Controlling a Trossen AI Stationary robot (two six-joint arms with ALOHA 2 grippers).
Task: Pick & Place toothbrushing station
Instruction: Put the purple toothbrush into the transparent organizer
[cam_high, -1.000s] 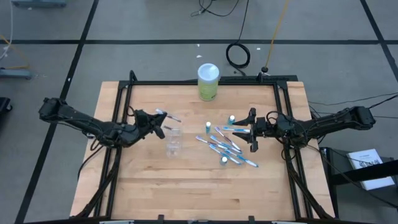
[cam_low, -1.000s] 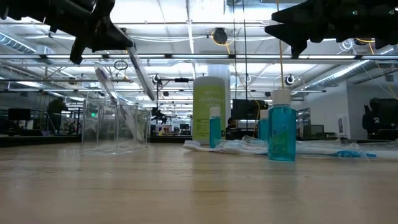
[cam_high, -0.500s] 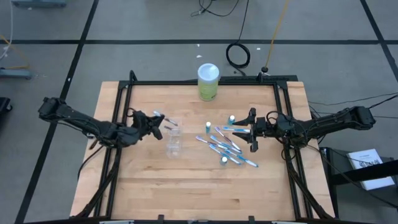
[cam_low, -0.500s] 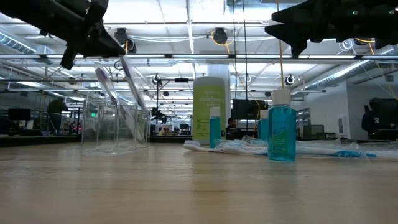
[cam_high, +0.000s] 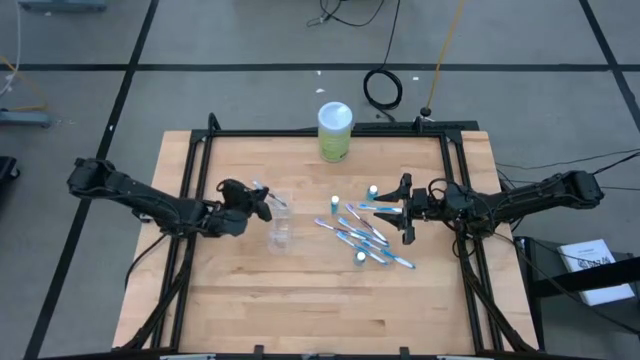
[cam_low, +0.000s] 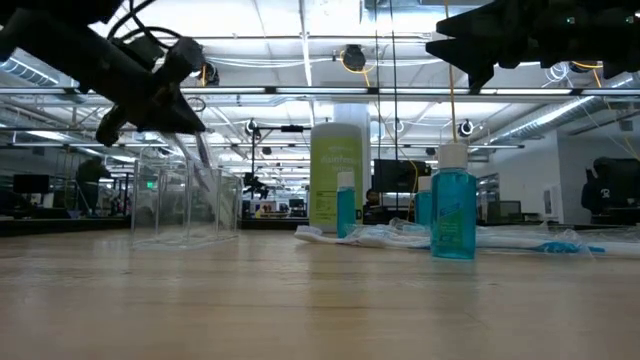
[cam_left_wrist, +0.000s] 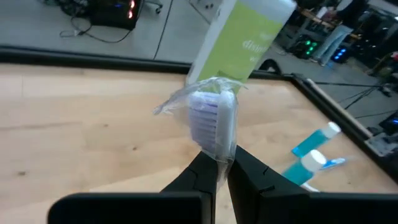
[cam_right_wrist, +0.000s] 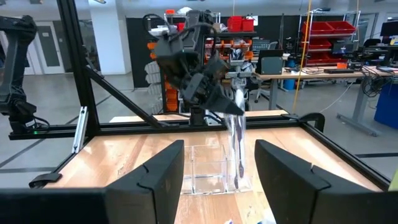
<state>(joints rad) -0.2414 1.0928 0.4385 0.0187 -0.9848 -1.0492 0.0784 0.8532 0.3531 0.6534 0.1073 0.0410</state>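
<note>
A: What's the left gripper (cam_left_wrist: 216, 169) doing?

B: Its fingers are pinched tight on a wrapped toothbrush (cam_left_wrist: 213, 122), held over the cup (cam_high: 279, 230), tip already dipping inside.

A: So which step is this?

B: Placing, I'd say. Next it needs the fingers to part so the brush drops in and leans on the cup wall, then a lift clear.

A: And the right gripper (cam_high: 405, 209)?

B: Jaws half open, holding nothing, hovering to the cup's right over the loose toothbrushes (cam_high: 362, 236) and little tubes (cam_high: 361, 257). The green canister (cam_high: 334, 132) stands behind the cup, well apart
</note>
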